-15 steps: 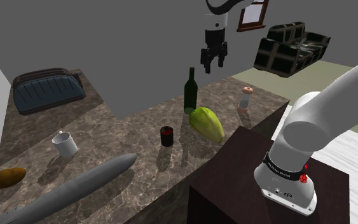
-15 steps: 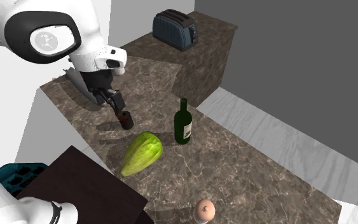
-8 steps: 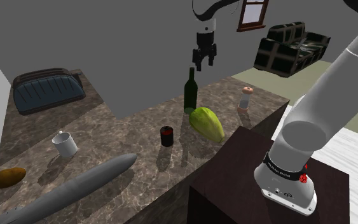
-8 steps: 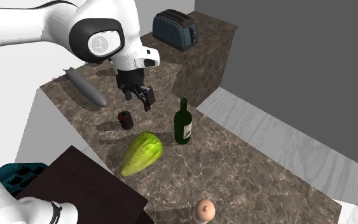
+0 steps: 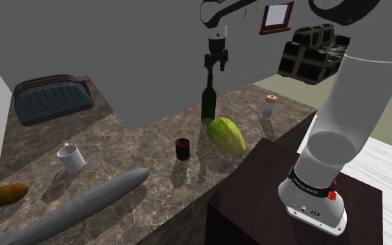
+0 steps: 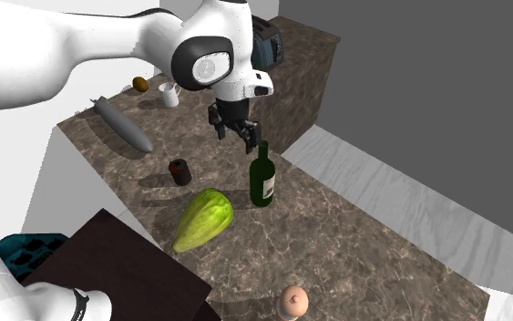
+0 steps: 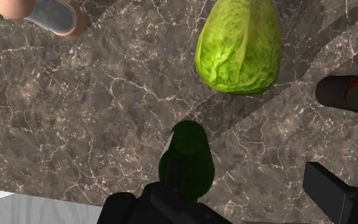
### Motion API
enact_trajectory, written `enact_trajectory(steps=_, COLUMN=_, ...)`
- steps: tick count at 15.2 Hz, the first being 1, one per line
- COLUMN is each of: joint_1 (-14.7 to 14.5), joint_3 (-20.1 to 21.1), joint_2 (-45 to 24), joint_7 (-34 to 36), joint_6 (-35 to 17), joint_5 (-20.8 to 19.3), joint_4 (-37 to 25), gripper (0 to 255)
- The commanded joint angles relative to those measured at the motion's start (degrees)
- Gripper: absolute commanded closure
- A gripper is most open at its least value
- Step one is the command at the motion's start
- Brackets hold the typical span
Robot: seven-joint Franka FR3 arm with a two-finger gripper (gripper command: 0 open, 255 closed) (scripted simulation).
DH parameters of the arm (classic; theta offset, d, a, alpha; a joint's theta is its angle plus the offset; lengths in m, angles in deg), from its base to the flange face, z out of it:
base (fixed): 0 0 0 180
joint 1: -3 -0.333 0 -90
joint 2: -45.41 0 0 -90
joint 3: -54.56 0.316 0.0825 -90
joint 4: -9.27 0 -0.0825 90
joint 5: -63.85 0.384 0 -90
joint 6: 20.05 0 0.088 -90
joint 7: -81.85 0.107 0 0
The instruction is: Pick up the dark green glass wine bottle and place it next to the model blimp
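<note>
Stretching across the shoulder view, the desk (image 5: 152, 136) carries the grey blimp (image 5: 83, 205) at lower left, lying flat with bare surface beside it for the goal. The bottle (image 5: 208, 104) stands upright at upper middle, well apart from it. The end effector (image 5: 215, 67) hangs just above its neck, fingers spread and empty, probably lined up to descend.

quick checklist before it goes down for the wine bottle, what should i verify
1. Gripper open: ok, its fingers stand apart.
2. Wine bottle upright: ok.
3. Bottle centred between the fingers: not ok, in the wrist view it sits under one finger.
4. Room around the bottle: ok, the cabbage stands apart from it.
5. Bare counter beside the blimp: ok.
</note>
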Motion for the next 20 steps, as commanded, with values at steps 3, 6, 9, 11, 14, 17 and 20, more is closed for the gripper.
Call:
enact_trajectory(steps=3, joint_1=1.69, joint_3=-0.63, joint_2=-9.75, joint_7=-3.56, joint_6=0.16, joint_5=2.93, joint_4=-10.22, gripper=0)
enact_trajectory(steps=6, joint_1=3.46, joint_3=-0.61, joint_2=-17.04, joint_7=-5.82, joint_6=1.48, joint_5=5.05, joint_4=-18.98, gripper=0)
enact_trajectory(steps=9, joint_1=3.69, joint_3=-0.49, joint_2=-17.98, joint_7=-6.06, joint_6=0.2, joint_5=5.3, joint_4=-18.67, gripper=0)
enact_trajectory(steps=11, joint_1=3.66, joint_3=-0.46, joint_2=-18.18, joint_7=-6.12, joint_6=-1.26, joint_5=5.37, joint_4=-17.4, gripper=0)
enact_trajectory(steps=14, joint_1=3.64, joint_3=-0.38, joint_2=-18.66, joint_7=-6.23, joint_6=-3.81, joint_5=5.52, joint_4=-15.32, gripper=0)
enact_trajectory(steps=17, joint_1=3.64, joint_3=-0.38, joint_2=-18.66, joint_7=-6.23, joint_6=-3.81, joint_5=5.52, joint_4=-15.32, gripper=0)
enact_trajectory(steps=20, joint_1=3.64, joint_3=-0.38, joint_2=-18.66, joint_7=-6.23, joint_6=-3.81, joint_5=5.52, joint_4=-15.32, gripper=0)
